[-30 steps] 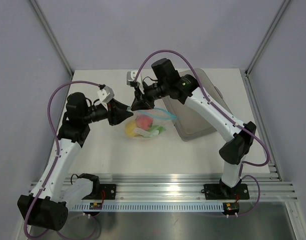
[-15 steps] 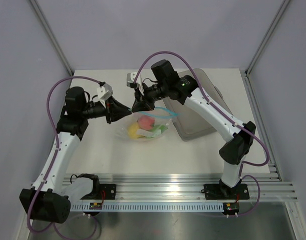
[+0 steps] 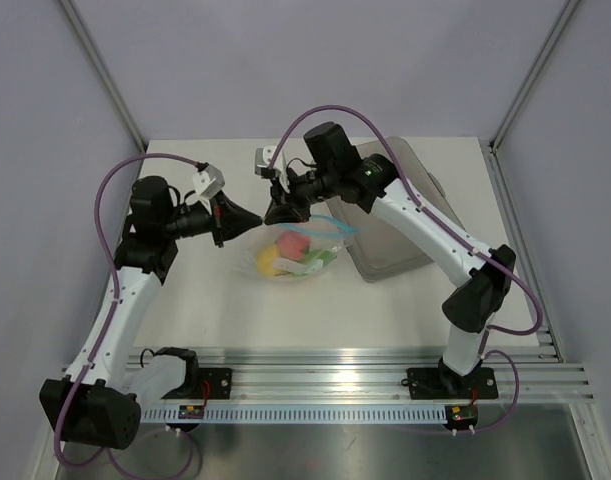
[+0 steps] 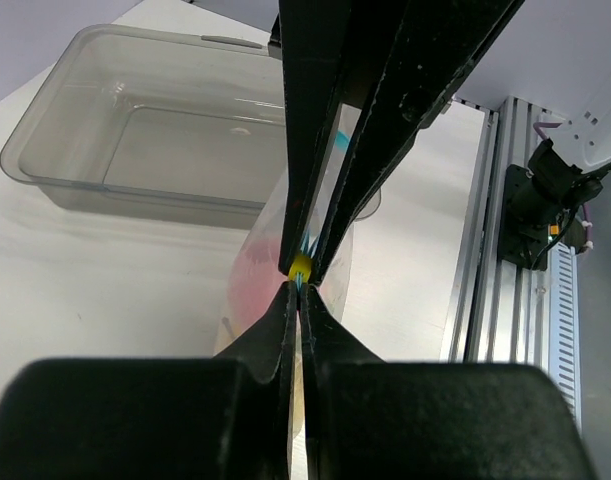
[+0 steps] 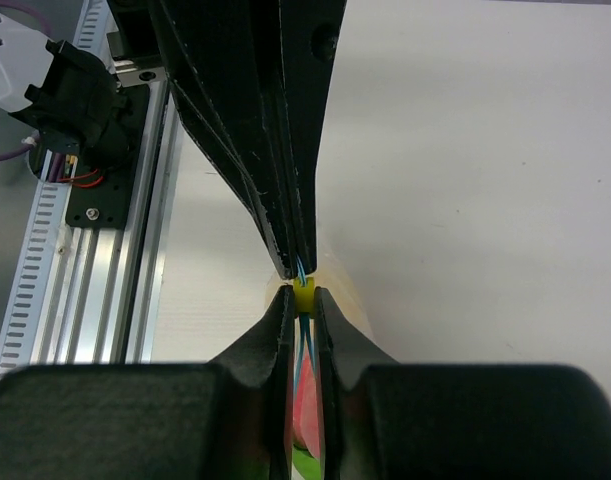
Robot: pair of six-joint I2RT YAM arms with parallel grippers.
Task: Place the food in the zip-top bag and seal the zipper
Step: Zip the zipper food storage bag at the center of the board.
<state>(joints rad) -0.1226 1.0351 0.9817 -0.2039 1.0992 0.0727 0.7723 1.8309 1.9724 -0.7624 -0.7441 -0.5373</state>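
Observation:
The zip-top bag (image 3: 303, 262) hangs between my two grippers just above the table, its light blue zipper (image 3: 333, 222) trailing to the right. Inside it I see a yellow food piece (image 3: 268, 260), a red-pink one (image 3: 288, 243) and a green one (image 3: 321, 258); the orange one is hidden. My left gripper (image 3: 257, 218) is shut on the bag's zipper edge (image 4: 299, 292). My right gripper (image 3: 277, 212) meets it tip to tip and is shut on a small yellow slider (image 5: 303, 295) on the zipper. In the right wrist view the red-pink piece (image 5: 307, 405) shows below the slider.
A grey translucent tray (image 3: 405, 215) stands right of the bag, close behind the right arm; it also shows in the left wrist view (image 4: 135, 130). The aluminium rail (image 3: 385, 385) runs along the near table edge.
My left gripper has closed on the bag edge. My right gripper has barely moved.

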